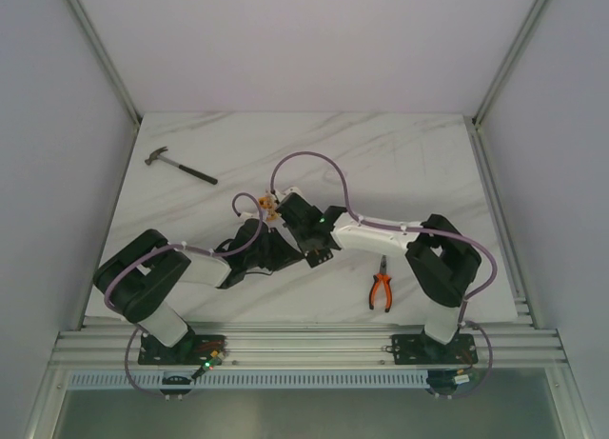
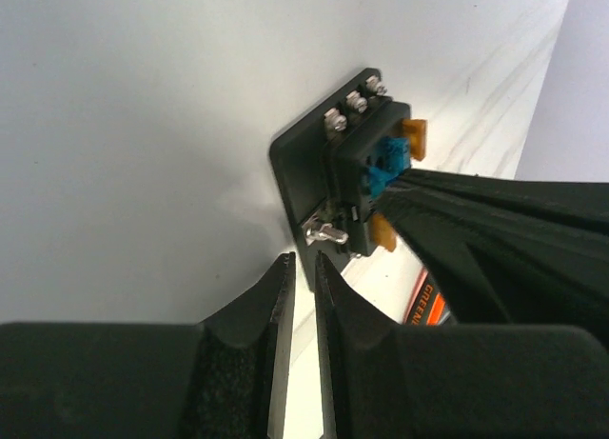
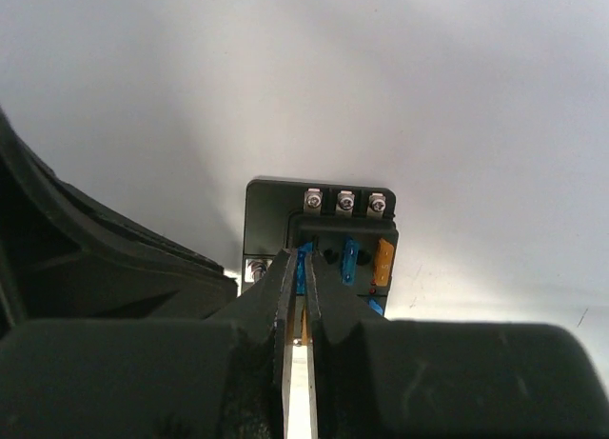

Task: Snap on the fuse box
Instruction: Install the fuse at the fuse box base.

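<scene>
Right wrist: fuse box point(image 3: 324, 228) against fingers point(image 3: 276, 301)

The fuse box point(image 3: 271, 206) is held above the white table point(image 3: 428, 96), with three screws point(image 3: 343, 202) along its far edge. The right gripper point(image 3: 302, 260) pinches the left blue fuse point(image 3: 303, 256) (jaws nearly together). Beside it sit a second blue fuse point(image 3: 350, 261) and an orange fuse point(image 3: 383, 260).
</scene>
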Robot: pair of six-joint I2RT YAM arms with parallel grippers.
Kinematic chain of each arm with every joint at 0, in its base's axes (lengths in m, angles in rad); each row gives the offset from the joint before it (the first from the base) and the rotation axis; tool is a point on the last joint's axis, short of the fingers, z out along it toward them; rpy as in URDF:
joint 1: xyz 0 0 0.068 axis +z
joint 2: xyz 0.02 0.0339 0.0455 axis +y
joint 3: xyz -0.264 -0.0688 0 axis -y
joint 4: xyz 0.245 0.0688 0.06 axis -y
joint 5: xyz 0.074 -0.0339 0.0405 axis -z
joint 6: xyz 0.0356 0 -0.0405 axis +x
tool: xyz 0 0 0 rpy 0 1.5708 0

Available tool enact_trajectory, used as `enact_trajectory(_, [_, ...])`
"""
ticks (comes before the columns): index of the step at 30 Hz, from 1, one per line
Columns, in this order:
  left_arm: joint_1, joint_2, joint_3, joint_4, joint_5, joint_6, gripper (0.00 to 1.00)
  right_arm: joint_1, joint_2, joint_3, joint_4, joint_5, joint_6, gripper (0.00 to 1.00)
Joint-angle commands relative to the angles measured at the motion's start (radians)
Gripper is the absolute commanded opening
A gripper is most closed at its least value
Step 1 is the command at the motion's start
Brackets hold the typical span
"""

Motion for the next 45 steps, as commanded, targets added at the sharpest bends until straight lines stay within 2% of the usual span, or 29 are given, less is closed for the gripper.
enact_trajectory(1, [0.004,0.02,-0.002,-0.029,-0.003,-0.011,0.23,-0.025,-0.008,0.012,-0.03,-0.023,0.009,0.08])
enact_trajectory(6, [0.004,0.021,-0.003,-0.028,-0.003,-0.014,0.23,-0.047,-0.032,-0.004,-0.028,-0.045,0.014,0.1])
enact_trajectory(13, [0.004,0.02,-0.003,-0.027,-0.002,-0.014,0.23,-0.065,-0.053,-0.011,-0.03,-0.046,0.017,0.21])
enact_trajectory(16, [0.005,0.019,-0.005,-0.027,-0.002,-0.014,0.23,-0.067,-0.052,-0.013,-0.032,-0.044,0.019,0.23])
enact_trajectory(33, [0.005,0.013,0.0,0.014,0.008,-0.015,0.28,-0.068,-0.02,-0.017,-0.037,-0.052,0.028,0.21])
enact_trajectory(45, [0.005,0.065,0.091,0.028,0.016,0.004,0.29,-0.072,0.009,-0.018,-0.056,-0.084,0.035,0.13])
